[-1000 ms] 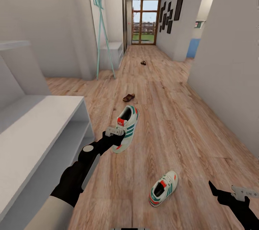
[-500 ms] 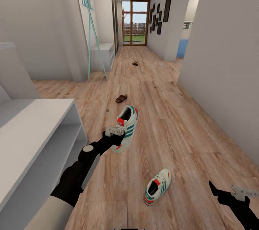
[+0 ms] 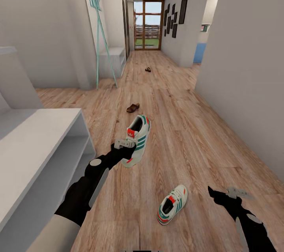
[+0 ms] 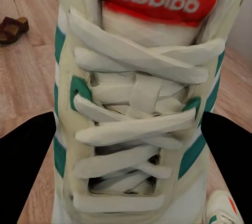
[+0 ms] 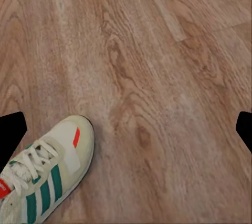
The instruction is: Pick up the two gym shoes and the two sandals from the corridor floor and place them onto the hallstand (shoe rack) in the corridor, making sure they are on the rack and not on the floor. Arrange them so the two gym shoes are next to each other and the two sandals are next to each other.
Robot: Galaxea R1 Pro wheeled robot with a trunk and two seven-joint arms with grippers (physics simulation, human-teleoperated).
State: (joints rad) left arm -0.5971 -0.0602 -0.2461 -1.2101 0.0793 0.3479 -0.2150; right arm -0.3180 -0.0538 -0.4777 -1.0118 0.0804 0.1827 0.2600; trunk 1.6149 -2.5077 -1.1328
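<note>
1. The left gripper (image 3: 128, 144) has its fingers clamped on one gym shoe (image 3: 136, 140), held above the corridor floor (image 3: 189, 133); the shoe tilts with its toe towards the robot and its red heel patch away from it.
2. In the left wrist view the held shoe's white laces, green stripes and red tongue patch sit between the two dark fingers (image 4: 26, 171); one finger presses each side of the shoe.
3. The second gym shoe (image 3: 172, 204) lies on the floor nearer the robot, between the two arms, heel end nearest the robot; it is well apart from the held shoe.
4. The right gripper (image 3: 225, 195) hovers over the floor just beside that shoe, its fingers spread wide and holding nothing; the right wrist view shows the shoe's toe end (image 5: 44, 174) on the planks.
5. One sandal (image 3: 133, 107) rests on the floor just beyond the held shoe; the other sandal (image 3: 148, 70) lies far down the corridor.
6. The hallstand (image 3: 35, 141) stands to the robot's left, its flat top and open shelf levels bare where visible.
</note>
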